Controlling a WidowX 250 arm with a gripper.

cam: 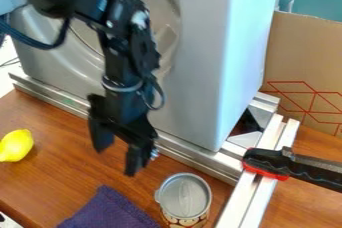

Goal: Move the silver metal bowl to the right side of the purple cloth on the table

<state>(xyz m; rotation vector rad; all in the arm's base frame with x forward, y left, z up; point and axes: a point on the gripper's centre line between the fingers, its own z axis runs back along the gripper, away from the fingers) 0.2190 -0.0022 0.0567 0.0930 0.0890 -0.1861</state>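
A black robot arm (123,47) is reaching across from the upper left, its gripper (119,149) hanging tips-down above a wooden worktop (60,172), a pose that is probably leaving it free to approach things from overhead. The jaws are standing apart, released, with nothing between them. Nearest, just beyond them toward the lower right, a ridged-lid metal can (186,197) is standing upright, apparently on its flat base for steadiness. A dark purple cloth (110,212) is lying to its left, at the bottom edge, and a yellow lemon (15,145) is resting on its side at the far left (a rounded thing, so perhaps likely to roll). Behind, a large grey unit (194,72) is standing beside a metal rail (53,101), which is seemingly marking off the work area. At right, a black-and-red tool handle (270,162) is lying across a second rail (266,192), perhaps clamping it.
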